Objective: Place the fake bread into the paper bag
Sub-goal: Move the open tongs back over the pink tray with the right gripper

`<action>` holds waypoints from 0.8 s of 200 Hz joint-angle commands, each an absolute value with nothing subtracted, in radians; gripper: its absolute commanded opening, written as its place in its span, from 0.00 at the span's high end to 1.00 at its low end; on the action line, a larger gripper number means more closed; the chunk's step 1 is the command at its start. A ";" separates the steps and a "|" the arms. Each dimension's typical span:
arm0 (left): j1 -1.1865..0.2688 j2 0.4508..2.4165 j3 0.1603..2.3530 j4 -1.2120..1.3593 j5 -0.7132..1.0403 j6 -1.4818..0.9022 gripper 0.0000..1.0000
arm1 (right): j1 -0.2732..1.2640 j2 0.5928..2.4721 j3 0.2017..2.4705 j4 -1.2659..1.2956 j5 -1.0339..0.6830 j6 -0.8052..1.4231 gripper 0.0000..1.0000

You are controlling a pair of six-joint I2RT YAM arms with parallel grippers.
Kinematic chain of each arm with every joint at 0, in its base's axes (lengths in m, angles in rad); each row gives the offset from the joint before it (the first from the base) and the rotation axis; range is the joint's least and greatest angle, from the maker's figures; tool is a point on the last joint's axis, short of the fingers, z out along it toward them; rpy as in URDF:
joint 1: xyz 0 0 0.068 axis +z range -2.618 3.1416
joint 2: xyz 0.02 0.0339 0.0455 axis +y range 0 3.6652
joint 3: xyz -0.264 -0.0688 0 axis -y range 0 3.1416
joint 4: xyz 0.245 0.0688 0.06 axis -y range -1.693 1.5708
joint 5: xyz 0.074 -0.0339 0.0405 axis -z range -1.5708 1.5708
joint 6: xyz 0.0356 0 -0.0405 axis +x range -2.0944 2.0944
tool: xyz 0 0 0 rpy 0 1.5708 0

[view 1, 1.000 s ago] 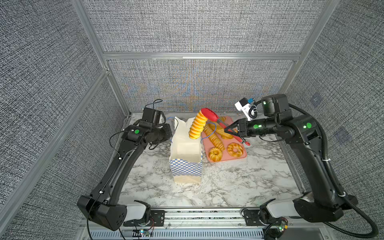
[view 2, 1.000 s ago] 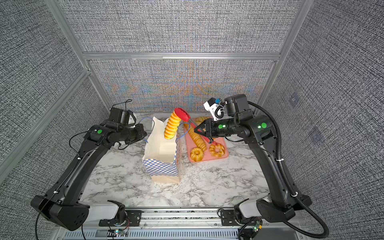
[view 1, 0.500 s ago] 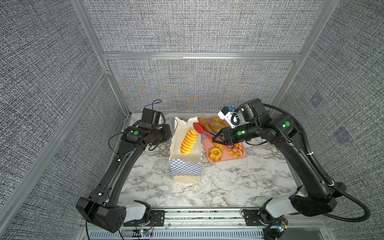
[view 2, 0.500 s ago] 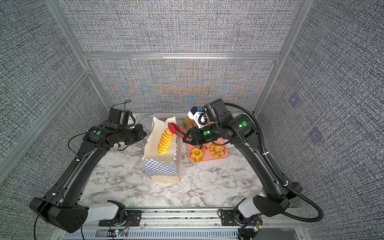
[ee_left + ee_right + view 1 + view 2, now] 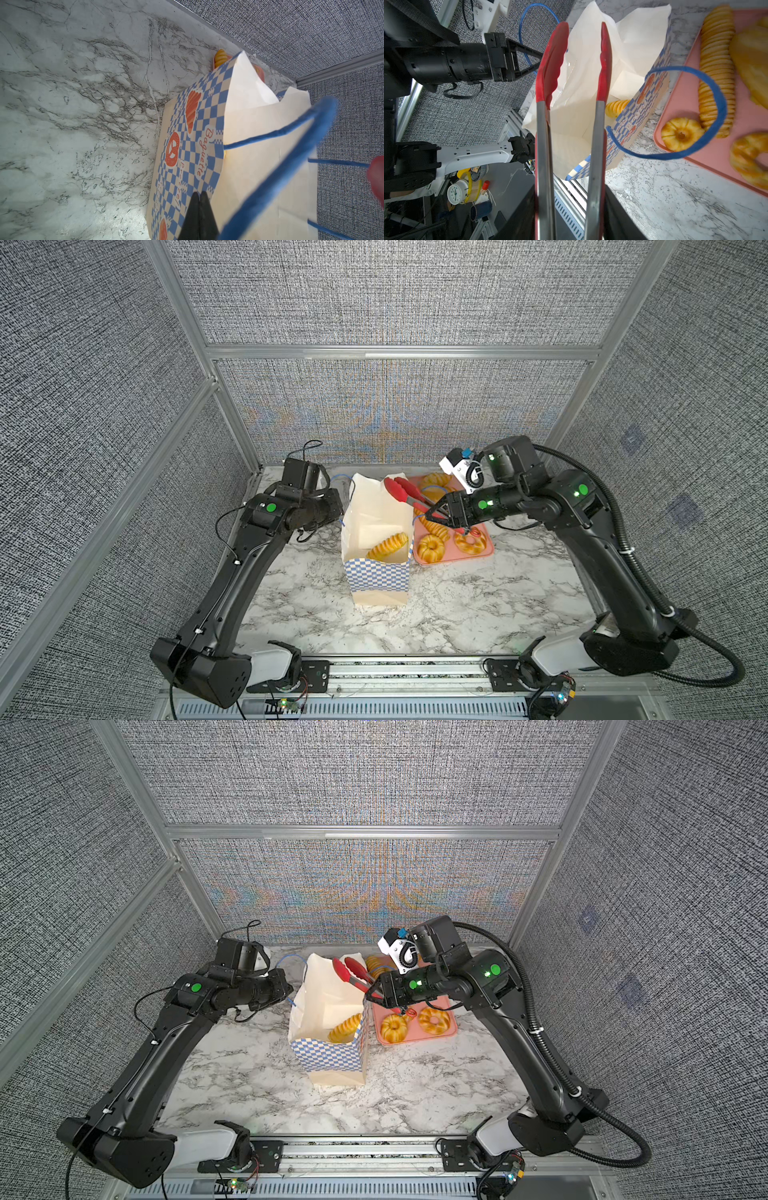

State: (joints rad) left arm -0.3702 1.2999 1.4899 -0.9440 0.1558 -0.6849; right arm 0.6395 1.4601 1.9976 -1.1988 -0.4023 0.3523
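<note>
Marble tabletop [image 5: 457, 605] under grey woven walls carries everything. Right gripper [image 5: 437, 515] fingers are clamped on the steel handles of the red tongs [image 5: 409, 491], whose red tips stand parted and empty over the open mouth of the paper bag [image 5: 376, 580]. Left gripper [image 5: 199, 207] fingers are pressed together, their tips at the bag's checkered outer side near a blue cord handle [image 5: 270, 135]; whether they pinch paper or cord cannot be told. Inside the bag a ridged bread [image 5: 388, 545] lies tilted against the near wall, seen in both top views. Just right of the bag sits the pink tray [image 5: 455, 558], with two ring buns [image 5: 432, 547] at its near end and a long ridged baguette [image 5: 716, 72] behind them
</note>
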 commanded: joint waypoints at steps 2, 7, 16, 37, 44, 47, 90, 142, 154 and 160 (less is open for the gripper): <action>-0.369 1.295 1.489 -0.942 0.138 -0.684 1.00 | 0.638 1.452 2.023 -1.154 -0.371 0.329 0.53; -0.370 1.296 1.489 -0.942 0.139 -0.685 1.00 | 0.637 1.452 2.029 -1.151 -0.365 0.325 0.54; -0.370 1.296 1.488 -0.943 0.138 -0.687 1.00 | 0.637 1.452 2.040 -1.148 -0.349 0.322 0.55; -0.370 1.292 1.491 -0.941 0.132 -0.689 1.00 | 0.628 1.447 2.065 -1.147 -0.303 0.312 0.56; -0.370 1.286 1.492 -0.941 0.127 -0.689 1.00 | 0.620 1.446 2.072 -1.150 -0.289 0.311 0.57; -0.370 1.286 1.493 -0.940 0.124 -0.689 1.00 | 0.614 1.444 2.072 -1.150 -0.285 0.311 0.57; -0.370 1.258 1.499 -0.963 0.057 -0.689 1.00 | 0.490 1.405 2.048 -1.147 -0.270 0.326 0.60; -0.367 1.229 1.474 -0.975 0.010 -0.709 1.00 | 0.272 1.366 1.909 -1.149 -0.394 0.361 0.61; -0.367 1.219 1.461 -0.973 0.006 -0.717 1.00 | 0.230 1.356 1.855 -1.144 -0.420 0.370 0.61; -0.367 1.217 1.455 -0.971 0.005 -0.719 1.00 | 0.211 1.352 1.825 -1.138 -0.434 0.374 0.61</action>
